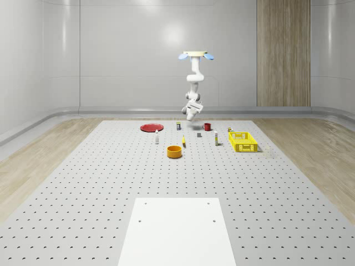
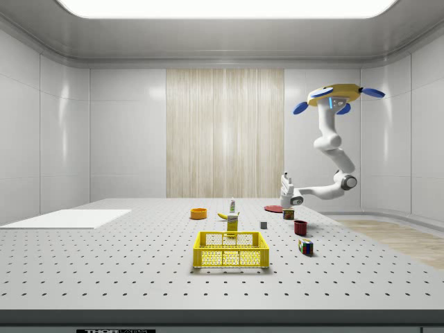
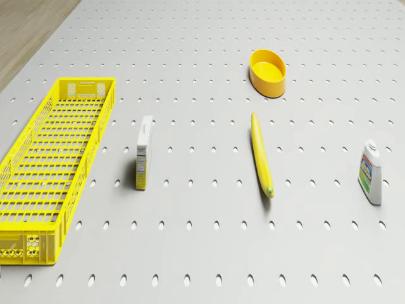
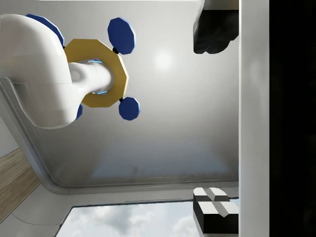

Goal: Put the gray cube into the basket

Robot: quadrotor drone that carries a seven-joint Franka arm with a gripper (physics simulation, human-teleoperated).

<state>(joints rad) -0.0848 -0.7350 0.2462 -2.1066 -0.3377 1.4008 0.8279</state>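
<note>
The gray cube rests on the perforated table, apart from the yellow basket, which is a long mesh crate. The drone hovers high over the far part of the table, its white arm bent down beneath it. My gripper hangs in the air above the cube, on the far side of it. It is turned upward: the wrist view looks at the drone and the ceiling. My gripper is open, with nothing between the fingers.
A red mug, a red plate, an orange bowl, a banana, a small box and a bottle stand around the cube. A colourful cube lies near the mug.
</note>
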